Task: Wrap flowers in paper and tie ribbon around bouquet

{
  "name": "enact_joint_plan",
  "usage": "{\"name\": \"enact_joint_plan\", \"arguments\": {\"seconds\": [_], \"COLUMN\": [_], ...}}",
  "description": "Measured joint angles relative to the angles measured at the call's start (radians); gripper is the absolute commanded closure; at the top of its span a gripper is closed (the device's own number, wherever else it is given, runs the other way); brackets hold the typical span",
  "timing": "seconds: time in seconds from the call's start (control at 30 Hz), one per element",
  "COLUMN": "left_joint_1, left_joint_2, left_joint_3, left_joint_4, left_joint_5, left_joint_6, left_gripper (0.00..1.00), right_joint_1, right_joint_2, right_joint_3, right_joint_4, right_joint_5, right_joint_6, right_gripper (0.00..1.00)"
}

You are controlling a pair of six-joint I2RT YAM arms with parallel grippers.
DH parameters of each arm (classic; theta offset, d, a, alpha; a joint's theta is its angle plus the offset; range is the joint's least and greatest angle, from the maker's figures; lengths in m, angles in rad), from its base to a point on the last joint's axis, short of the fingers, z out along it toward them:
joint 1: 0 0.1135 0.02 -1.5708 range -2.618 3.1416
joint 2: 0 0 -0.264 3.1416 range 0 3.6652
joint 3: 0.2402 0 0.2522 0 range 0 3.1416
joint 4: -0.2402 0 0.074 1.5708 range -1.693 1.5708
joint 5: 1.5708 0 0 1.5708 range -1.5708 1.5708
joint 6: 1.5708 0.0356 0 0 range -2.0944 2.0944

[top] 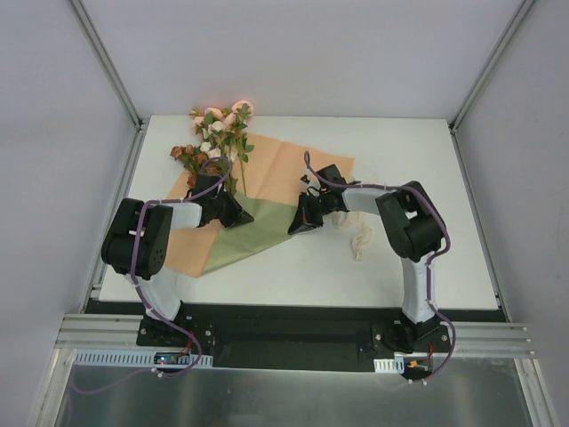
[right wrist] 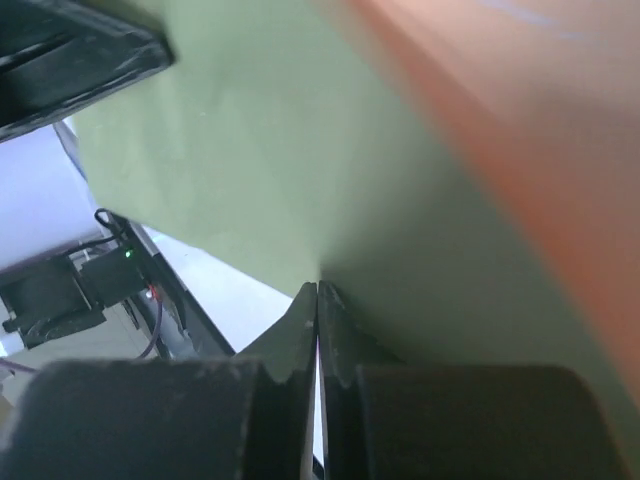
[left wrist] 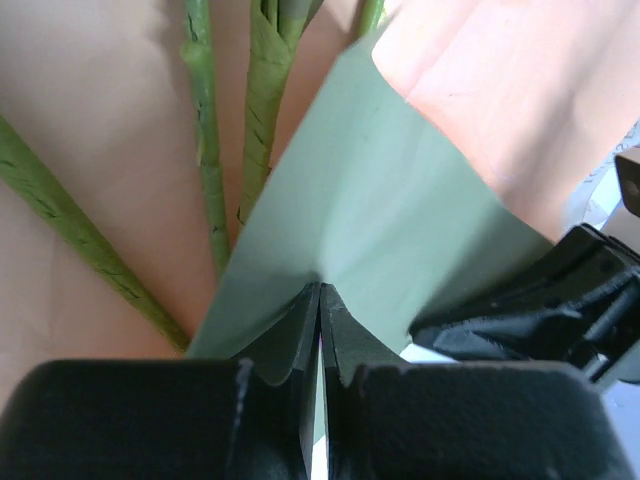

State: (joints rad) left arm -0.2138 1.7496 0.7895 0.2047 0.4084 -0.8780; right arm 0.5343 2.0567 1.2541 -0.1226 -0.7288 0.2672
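**Here, both grippers are pressed onto the folded paper**

In the top external view, the paper (top: pixel 289 173) is seen spread on the white table (top: pixel 418 169), orange-tan face up. Its near corner is turned over, so that an olive green flap (top: pixel 253 233) is shown. The flowers (top: pixel 216 135) are laid across the paper's far left corner. The blooms reach past that edge and the stems run in toward the paper's middle. The ribbon (top: pixel 360 238) is left in a loose heap on the table, off the paper's right side and apart from it. The left gripper (top: pixel 238 216) is set at the left end of the green flap and the right gripper (top: pixel 300 224) at its right end.

In the left wrist view, the left gripper (left wrist: pixel 319 300) is seen with its jaws pressed together. The face of the green flap (left wrist: pixel 380 200) is pressed under the tips. Four green stems (left wrist: pixel 205 150) are laid on the orange face, to the left of the flap, and part of them is covered by it.

In the right wrist view, the right gripper (right wrist: pixel 317 295) is likewise closed tight. The green face of the paper (right wrist: pixel 300 130) lies under its tips. The orange face is seen as a blur toward the upper right, and a strip of white table is glimpsed below the paper's left edge.
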Motion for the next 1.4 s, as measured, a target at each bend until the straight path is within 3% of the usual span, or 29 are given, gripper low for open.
{"name": "enact_joint_plan", "arguments": {"seconds": [0.43, 0.9, 1.0, 1.03, 1.1, 1.27, 1.4], "left_joint_1": [0.000, 0.006, 0.006, 0.006, 0.006, 0.006, 0.006], "left_joint_2": [0.005, 0.009, 0.009, 0.009, 0.010, 0.010, 0.010], "left_joint_3": [-0.001, -0.001, -0.001, -0.001, -0.001, -0.001, -0.001], "left_joint_4": [0.001, 0.005, 0.005, 0.005, 0.006, 0.007, 0.007], "left_joint_5": [-0.001, 0.007, 0.009, 0.009, 0.011, 0.011, 0.012], "left_joint_6": [-0.007, -0.008, -0.008, -0.008, -0.008, -0.007, -0.007], "left_gripper": [1.00, 1.00, 1.00, 1.00, 1.00, 1.00, 1.00], "right_joint_1": [-0.216, -0.380, -0.365, -0.360, -0.351, -0.346, -0.346], "right_joint_2": [-0.029, -0.071, -0.117, -0.145, -0.216, -0.327, -0.252], "right_joint_3": [-0.122, -0.074, -0.066, -0.066, -0.066, -0.064, -0.065], "right_joint_4": [0.084, -0.089, -0.156, -0.186, -0.232, -0.246, -0.228], "right_joint_5": [0.011, 0.143, 0.242, 0.277, 0.329, 0.344, 0.303], "right_joint_6": [0.082, 0.043, -0.011, -0.026, -0.051, -0.071, -0.065], "right_gripper": [1.00, 0.98, 0.85, 0.73, 0.69, 0.73, 0.90]}}
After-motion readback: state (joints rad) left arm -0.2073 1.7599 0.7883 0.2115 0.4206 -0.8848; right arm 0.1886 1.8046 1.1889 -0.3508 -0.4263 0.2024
